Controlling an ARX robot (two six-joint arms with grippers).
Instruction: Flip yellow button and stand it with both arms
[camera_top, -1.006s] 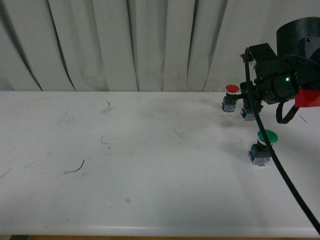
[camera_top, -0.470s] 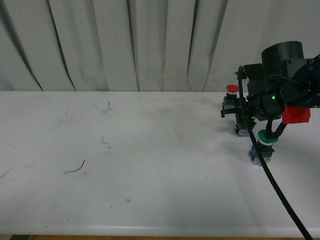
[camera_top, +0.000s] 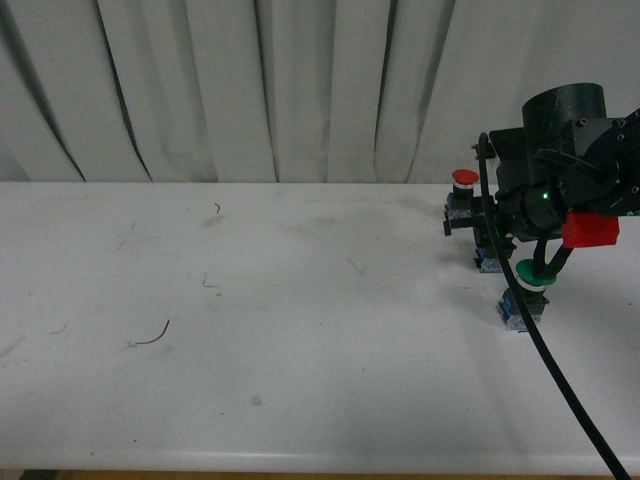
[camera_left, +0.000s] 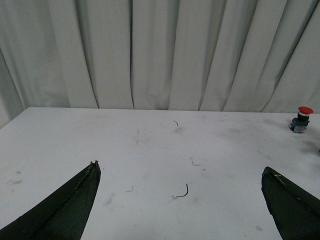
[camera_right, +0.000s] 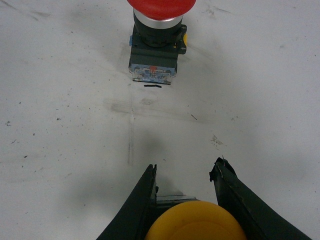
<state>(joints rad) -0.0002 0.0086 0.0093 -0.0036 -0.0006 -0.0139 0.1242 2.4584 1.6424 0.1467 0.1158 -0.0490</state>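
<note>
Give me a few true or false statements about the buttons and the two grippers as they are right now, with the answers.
1. The right gripper has its fingers on either side of the yellow button. True.
2. The red button lies tipped over on its side. False: it stands upright on the table, cap up.
3. The left gripper is closed around the red button. False: its fingers are spread wide with nothing between them, and the red button sits far off.
4. A green button stands on the table nearer the robot than the red button. True.
5. The left arm shows in the front view. False: only the right arm is seen there.
</note>
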